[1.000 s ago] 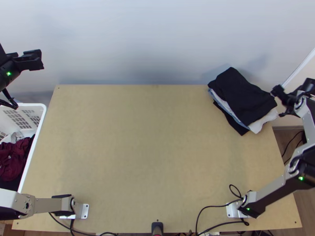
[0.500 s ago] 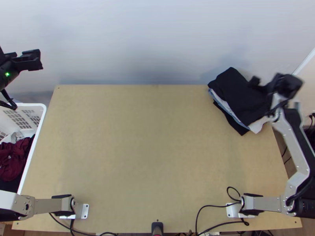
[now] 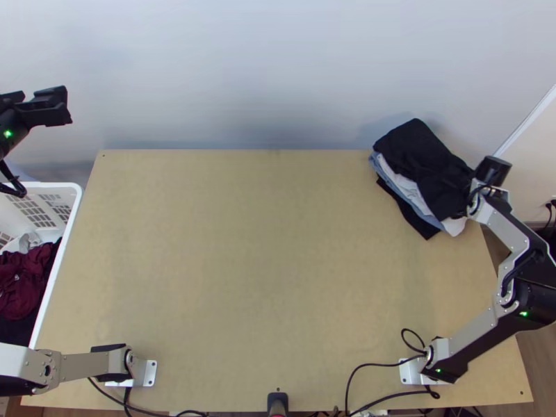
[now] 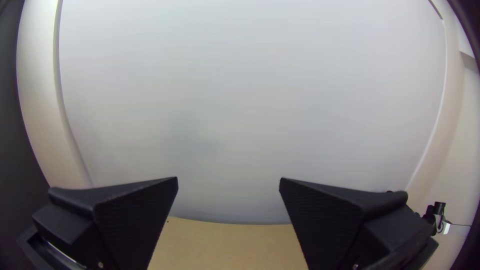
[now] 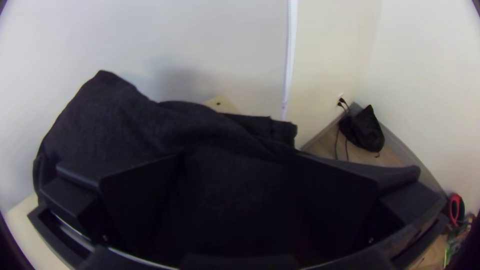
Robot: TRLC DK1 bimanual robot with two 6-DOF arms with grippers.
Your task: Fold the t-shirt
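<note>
Top view: right claw (image 3: pixel 467 192), fingers apart, at the folded black garment (image 3: pixel 415 148); left claw (image 3: pixel 30 101) likewise spread.

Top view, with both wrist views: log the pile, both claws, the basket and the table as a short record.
pile top: folded black fabric garment; number of folds cannot be told
pile under: white cloth and light blue cloth
right claw: open, at the black garment; contact cannot be told
left claw: open, past the far left corner
basket: white plastic basket, holding dark red cloth
table: light wooden table, pile at far right
</note>
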